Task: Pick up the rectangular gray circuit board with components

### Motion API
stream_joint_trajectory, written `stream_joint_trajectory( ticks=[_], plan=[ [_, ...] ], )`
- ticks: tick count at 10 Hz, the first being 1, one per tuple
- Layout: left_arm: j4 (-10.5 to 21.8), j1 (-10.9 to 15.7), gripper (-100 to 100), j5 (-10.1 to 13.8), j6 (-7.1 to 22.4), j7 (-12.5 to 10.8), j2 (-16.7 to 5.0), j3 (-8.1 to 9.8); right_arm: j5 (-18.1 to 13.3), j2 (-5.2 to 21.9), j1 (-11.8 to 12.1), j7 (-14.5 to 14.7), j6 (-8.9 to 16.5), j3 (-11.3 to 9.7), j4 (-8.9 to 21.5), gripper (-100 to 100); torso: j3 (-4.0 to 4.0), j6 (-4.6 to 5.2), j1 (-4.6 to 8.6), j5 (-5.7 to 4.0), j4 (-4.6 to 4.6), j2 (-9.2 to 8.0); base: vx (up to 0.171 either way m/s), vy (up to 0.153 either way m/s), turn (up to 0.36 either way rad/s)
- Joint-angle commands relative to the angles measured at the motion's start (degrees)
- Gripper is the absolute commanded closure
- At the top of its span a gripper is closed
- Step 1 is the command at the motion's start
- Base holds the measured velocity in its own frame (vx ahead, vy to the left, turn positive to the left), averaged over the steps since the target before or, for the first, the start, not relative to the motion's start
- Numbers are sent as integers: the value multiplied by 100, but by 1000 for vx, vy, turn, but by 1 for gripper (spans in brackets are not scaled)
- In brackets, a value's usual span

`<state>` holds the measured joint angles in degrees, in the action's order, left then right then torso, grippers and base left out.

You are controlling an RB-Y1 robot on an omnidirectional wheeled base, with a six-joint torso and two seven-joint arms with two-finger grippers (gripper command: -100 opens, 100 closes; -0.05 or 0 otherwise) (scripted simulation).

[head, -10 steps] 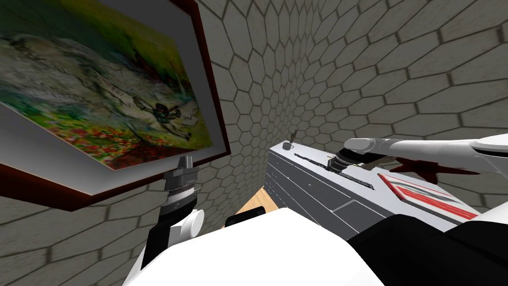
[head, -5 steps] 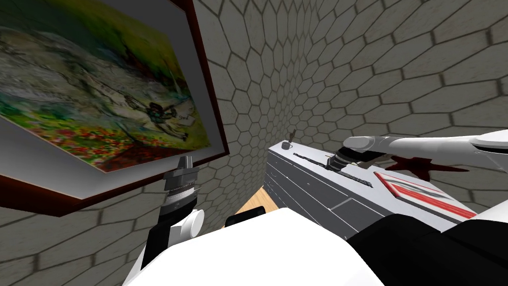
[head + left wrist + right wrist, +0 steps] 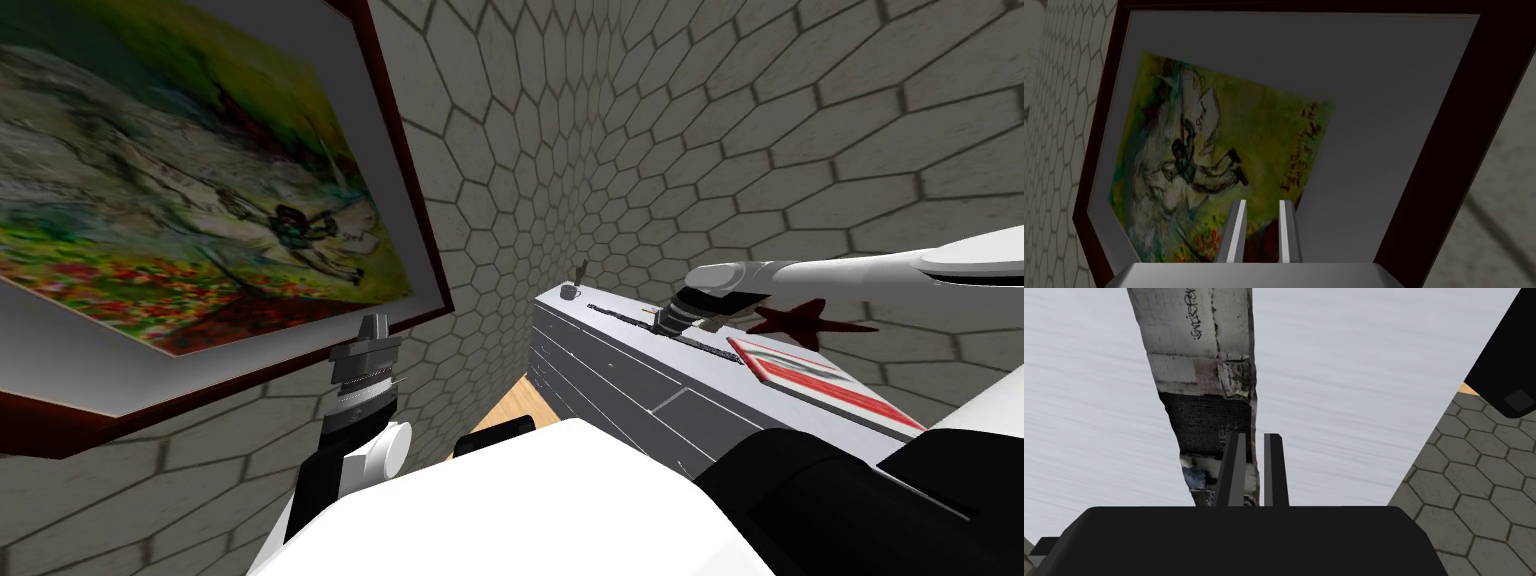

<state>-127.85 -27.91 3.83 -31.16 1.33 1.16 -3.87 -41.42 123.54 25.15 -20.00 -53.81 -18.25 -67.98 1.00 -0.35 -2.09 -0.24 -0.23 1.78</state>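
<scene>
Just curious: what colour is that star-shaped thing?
Dark red; the star shows best in the head view.

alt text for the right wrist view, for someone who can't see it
The right gripper, its two fingers close together, sits at one edge of a long, worn board with dark patches and scribbled lettering, lying on a pale grey top. A hexagon-tiled wall shows past the top's edge.

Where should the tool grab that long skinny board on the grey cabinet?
Probably across the long edges of the board, near its middle, coming down from above: it lies flat on the cabinet, and only its narrow width would fit inside the right tool.
</scene>
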Motion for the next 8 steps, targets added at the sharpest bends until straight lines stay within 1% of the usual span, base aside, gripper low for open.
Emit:
stream_joint_trajectory(
  ticks=[1, 2, 3, 4, 5, 6, 7, 8],
  plan=[
    [0, 0, 0, 0, 0, 0, 0, 0, 286, 286, 179, 85, 73, -15, -27, 100, 0, 0, 0, 0, 0, 0, -7, -34, -86],
    [0, 0, 0, 0, 0, 0, 0, 0, 409, 288, 179, 85, 73, -15, -27, 100, 0, -2, -2, 0, 0, -1, -7, -14, 7],
    [0, 1, 0, 0, 0, 0, 0, -1, 587, 536, 489, 178, 194, 144, -113, 100, 1, -4, -7, -1, -1, 1, -9, -37, -117],
    [0, 0, 0, 0, 0, 0, 0, 0, 774, 709, 517, 178, 194, 144, -113, 100, -2, 5, -3, 1, 1, -4, -8, -33, -92],
    [0, 1, 0, 0, 0, 0, 0, 0, 882, 709, 555, 178, 194, 144, -113, 100, -2, -1, -4, 1, 1, -3, -6, -14, 5],
    [0, 1, 0, 0, 0, 0, 0, -1, 1079, 945, 838, 271, 314, 303, -199, 100, 1, -4, -9, -1, 0, 1, -8, -34, -131],
    [0, 0, 0, 0, 0, 0, 0, 0, 1244, 1115, 930, 271, 314, 303, -199, 100, 0, 3, -6, -1, 0, -1, -5, -30, -77],
    [0, 1, 0, 0, 0, 0, 0, 0, 1354, 1129, 930, 271, 314, 303, -199, 100, -1, 1, -7, 2, 1, -1, -3, -15, 13]
  ],
)
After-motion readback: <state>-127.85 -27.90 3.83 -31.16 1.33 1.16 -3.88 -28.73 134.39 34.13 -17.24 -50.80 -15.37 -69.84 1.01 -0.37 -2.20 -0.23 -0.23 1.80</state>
